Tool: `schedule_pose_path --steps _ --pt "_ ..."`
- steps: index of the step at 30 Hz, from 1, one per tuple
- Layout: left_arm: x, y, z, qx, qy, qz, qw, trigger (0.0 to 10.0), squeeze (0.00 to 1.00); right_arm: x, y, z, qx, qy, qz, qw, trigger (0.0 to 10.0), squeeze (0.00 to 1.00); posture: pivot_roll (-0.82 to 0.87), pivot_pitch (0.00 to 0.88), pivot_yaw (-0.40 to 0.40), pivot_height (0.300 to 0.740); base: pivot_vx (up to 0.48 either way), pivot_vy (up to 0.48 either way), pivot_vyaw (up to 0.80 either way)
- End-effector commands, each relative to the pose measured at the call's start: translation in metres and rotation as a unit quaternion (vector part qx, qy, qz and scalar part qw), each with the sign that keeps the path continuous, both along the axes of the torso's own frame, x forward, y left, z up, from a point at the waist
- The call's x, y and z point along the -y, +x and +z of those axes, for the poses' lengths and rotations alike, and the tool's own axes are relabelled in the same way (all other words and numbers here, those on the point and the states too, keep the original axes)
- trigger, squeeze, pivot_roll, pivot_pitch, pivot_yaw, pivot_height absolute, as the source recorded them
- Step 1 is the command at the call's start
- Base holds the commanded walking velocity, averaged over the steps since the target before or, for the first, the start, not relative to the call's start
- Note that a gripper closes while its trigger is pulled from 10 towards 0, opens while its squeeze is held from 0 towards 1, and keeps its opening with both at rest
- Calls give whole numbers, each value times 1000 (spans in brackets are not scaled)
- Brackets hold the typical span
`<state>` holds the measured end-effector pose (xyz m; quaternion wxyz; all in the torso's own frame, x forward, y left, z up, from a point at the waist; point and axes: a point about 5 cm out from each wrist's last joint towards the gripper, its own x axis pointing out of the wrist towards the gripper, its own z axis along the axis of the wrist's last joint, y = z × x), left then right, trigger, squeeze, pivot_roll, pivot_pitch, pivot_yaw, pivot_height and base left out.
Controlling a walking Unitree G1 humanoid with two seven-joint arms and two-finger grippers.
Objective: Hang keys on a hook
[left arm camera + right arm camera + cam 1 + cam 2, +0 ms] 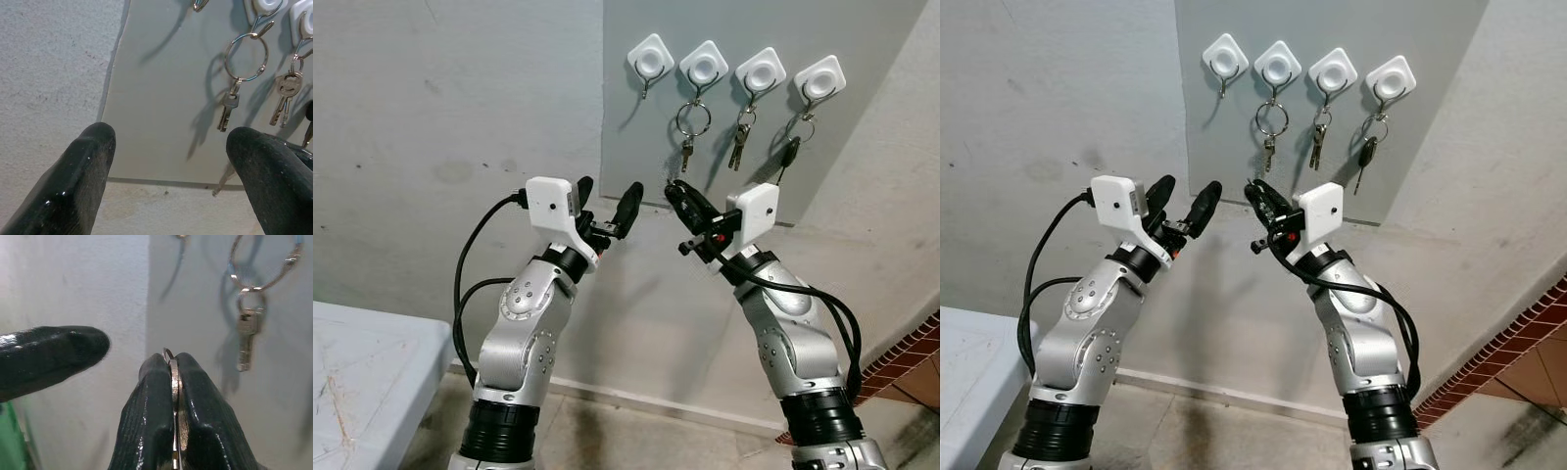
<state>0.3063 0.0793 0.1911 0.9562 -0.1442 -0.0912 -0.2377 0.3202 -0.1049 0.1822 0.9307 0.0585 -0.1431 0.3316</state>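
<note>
Nearest the camera, at lower left, one pale blue-grey tabletop corner [362, 382] with scuffed surface. Beyond it, two silver arms raised toward the wall. Left gripper [607, 211]: two black fingers spread wide, nothing between them, seemingly standing by just beside its partner. Right gripper [680, 201]: fingers pressed together on a thin silver key ring [170, 363], its edge protruding at the tips, presumably so the loop can be offered to a hook; the task's keys are therefore in this gripper, below the hooks and not yet hung. Farthest, on one grey wall panel [626, 127], four white diamond-shaped adhesive hooks in a row: leftmost hook [651, 61] bare, likely the target; three to its right each carrying one key set [690, 127], three sets counted.
</note>
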Motion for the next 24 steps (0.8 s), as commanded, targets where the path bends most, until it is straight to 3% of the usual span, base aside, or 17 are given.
schedule_pose_path --steps 1,8,24 --pt "2 -1 8 10 1 -4 1000 10000 0 -9 1 11 10 10 35 999 10000 0 0 0 -37 740 0 0 0" --pt "4 2 14 18 4 -7 1000 10000 0 -23 3 32 31 36 90 995 10000 0 9 0 -44 740 0 0 0" --pt "-1 0 22 36 17 -26 999 10000 0 -20 10 52 56 71 77 993 10000 0 15 0 -48 740 0 0 0"
